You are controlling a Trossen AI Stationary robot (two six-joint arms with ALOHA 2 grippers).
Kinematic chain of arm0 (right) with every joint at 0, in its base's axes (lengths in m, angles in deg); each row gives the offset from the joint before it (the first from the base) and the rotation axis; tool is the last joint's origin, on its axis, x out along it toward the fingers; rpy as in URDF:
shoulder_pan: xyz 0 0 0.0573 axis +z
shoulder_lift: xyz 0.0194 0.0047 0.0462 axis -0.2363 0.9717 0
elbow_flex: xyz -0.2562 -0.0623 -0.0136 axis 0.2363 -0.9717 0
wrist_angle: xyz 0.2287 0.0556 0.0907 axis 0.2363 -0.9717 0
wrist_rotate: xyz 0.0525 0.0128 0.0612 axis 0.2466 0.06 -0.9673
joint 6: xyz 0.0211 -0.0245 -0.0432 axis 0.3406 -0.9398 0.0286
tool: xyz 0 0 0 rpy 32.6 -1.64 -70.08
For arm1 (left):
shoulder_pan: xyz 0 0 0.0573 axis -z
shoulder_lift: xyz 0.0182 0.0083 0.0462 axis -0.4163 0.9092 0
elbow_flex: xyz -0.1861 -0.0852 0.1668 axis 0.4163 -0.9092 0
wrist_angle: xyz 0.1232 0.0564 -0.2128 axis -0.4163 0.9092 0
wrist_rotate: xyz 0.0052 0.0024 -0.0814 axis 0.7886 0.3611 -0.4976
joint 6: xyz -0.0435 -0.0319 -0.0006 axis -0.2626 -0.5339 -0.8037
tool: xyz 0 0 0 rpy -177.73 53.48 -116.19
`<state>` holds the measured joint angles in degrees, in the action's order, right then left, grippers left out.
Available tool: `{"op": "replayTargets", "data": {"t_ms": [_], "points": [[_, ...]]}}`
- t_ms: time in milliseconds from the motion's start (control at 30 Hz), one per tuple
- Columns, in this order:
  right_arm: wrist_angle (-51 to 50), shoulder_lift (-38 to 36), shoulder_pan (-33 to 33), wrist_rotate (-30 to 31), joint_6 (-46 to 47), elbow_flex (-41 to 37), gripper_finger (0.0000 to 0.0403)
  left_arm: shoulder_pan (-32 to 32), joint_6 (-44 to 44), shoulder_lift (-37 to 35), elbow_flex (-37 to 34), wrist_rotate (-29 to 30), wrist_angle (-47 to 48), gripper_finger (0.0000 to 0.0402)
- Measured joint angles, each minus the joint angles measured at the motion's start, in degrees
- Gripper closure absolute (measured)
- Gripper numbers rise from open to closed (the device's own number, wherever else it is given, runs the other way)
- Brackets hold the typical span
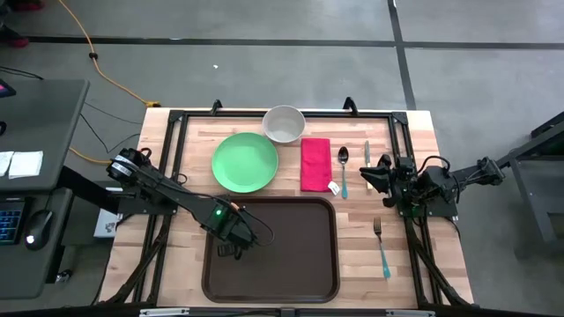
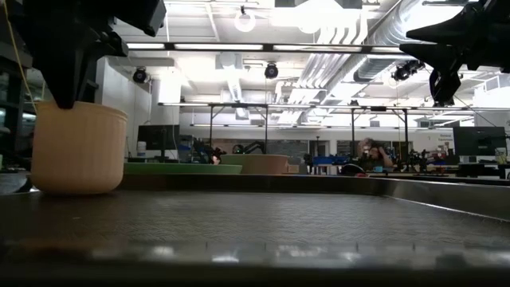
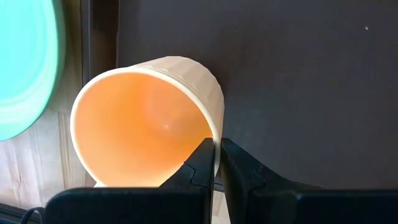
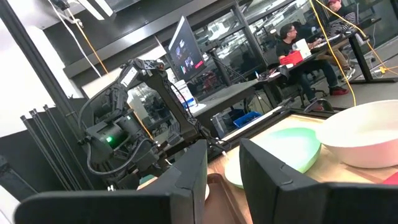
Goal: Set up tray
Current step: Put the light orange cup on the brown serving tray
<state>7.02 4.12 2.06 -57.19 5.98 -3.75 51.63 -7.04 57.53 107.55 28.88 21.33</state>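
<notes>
The large dark brown plastic tray (image 2: 263,227) holds the pale orange plastic cup (image 3: 149,121); my left gripper (image 3: 214,163) pinches its rim. My right gripper (image 4: 222,168), slightly open, waits above the table's right side.

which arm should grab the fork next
Right. The fork lies on the table's right side, just below the raised right gripper, which holds nothing. The left gripper is shut on the cup over the tray.
</notes>
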Motion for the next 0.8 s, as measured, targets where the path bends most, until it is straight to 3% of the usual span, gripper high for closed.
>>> {"op": "replayTargets", "data": {"t_ms": [800], "points": [[0.00, 0.00, 0.01, 0.02, 0.00, 0.00, 0.0329, 0.00, 0.22, 0.00, 0.00, -0.20, 0.02, 0.0342]]}}
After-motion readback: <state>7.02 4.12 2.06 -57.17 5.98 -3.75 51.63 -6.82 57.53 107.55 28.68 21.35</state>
